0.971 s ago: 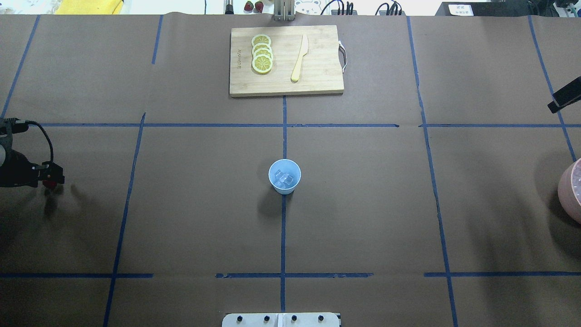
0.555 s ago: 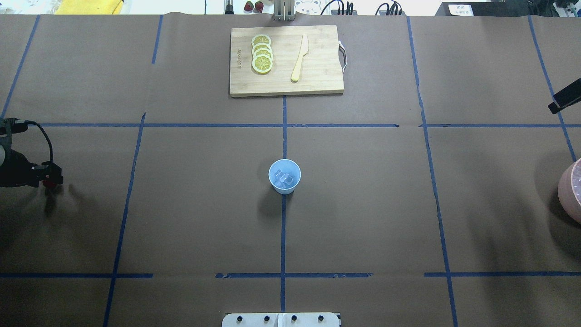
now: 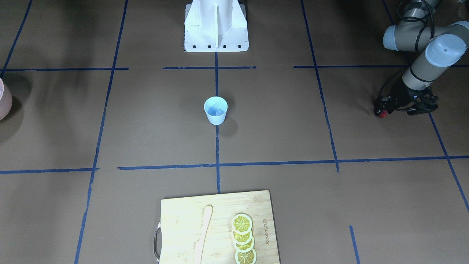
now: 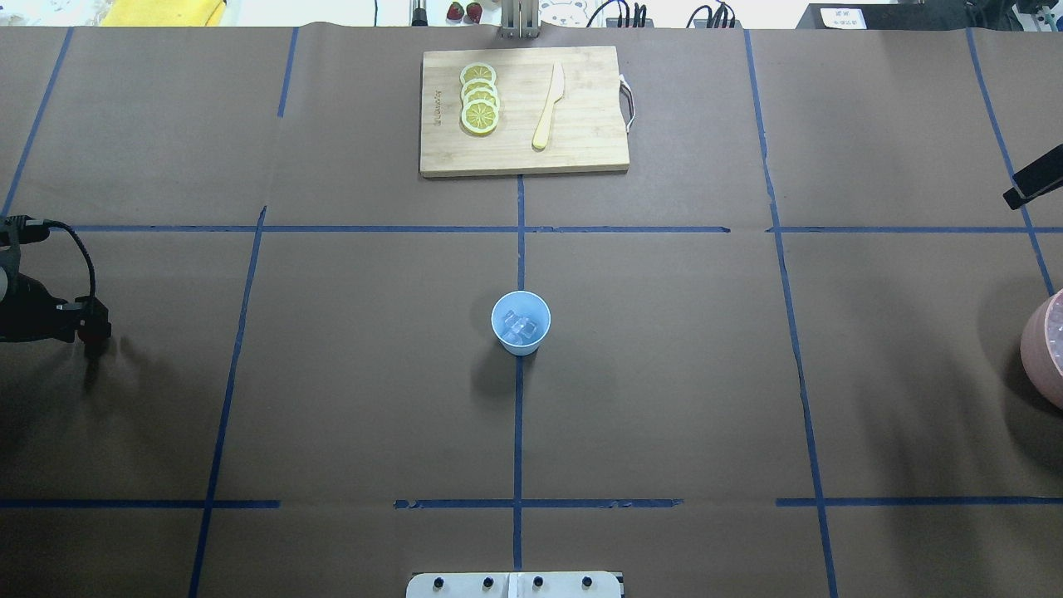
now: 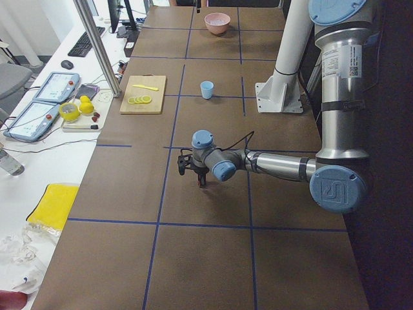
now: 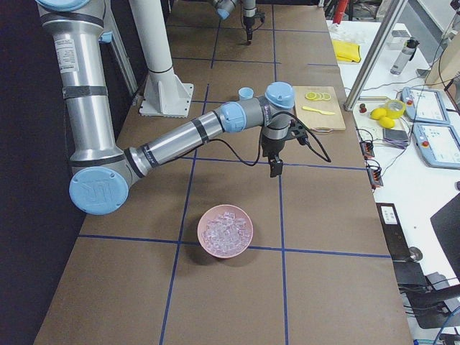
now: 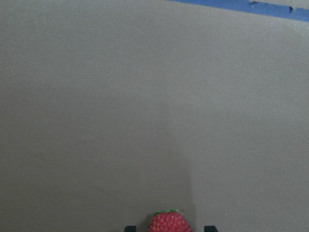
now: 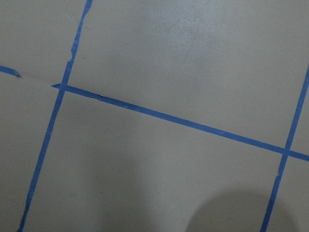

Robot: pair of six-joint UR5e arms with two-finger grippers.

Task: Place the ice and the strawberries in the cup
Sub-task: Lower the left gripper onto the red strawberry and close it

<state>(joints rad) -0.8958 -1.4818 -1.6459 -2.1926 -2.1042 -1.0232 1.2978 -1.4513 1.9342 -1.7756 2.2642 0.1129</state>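
Note:
The pale blue cup [image 4: 521,349] [image 3: 215,119] stands upright at the table's middle, with clear ice [image 4: 521,329] lying inside it. My left gripper [image 4: 87,332] [image 3: 382,113] hangs low over the paper at the far left edge, well away from the cup. It is closing on a small red strawberry [image 7: 169,223] [image 3: 381,114], which shows between the fingertips in the left wrist view. My right gripper [image 6: 275,171] points down above bare paper beyond the pink bowl. I cannot tell whether it is open or shut.
A pink bowl [image 6: 225,248] [image 4: 1038,345] with several ice pieces sits at the right edge. At the far middle, a wooden cutting board [image 4: 581,154] carries lemon slices [image 4: 480,98] and a wooden knife [image 4: 548,106]. Two more strawberries [image 4: 464,12] lie beyond the paper.
My left gripper has closed further around the strawberry, staying in place. The cup and the right arm have stayed put.

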